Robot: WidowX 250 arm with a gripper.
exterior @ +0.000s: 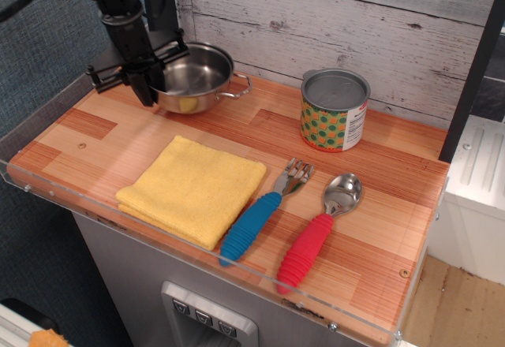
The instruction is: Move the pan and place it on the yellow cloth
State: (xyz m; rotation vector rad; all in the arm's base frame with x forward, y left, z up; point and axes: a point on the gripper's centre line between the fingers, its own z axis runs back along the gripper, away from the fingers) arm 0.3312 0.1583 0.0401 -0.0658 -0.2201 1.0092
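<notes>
The shiny steel pan (199, 76) is at the back left of the wooden counter, lifted slightly and tilted, with one wire handle pointing right. My gripper (149, 89) is shut on the pan's left rim and comes down from above. The folded yellow cloth (193, 188) lies flat near the front left, in front of the pan and apart from it. The pan's left handle is hidden behind my gripper.
A green-and-orange patterned tin can (334, 110) stands at the back middle. A blue-handled fork (263, 214) and a red-handled spoon (319, 229) lie right of the cloth. A clear plastic rim (197, 250) runs along the counter's front edge; a plank wall stands behind.
</notes>
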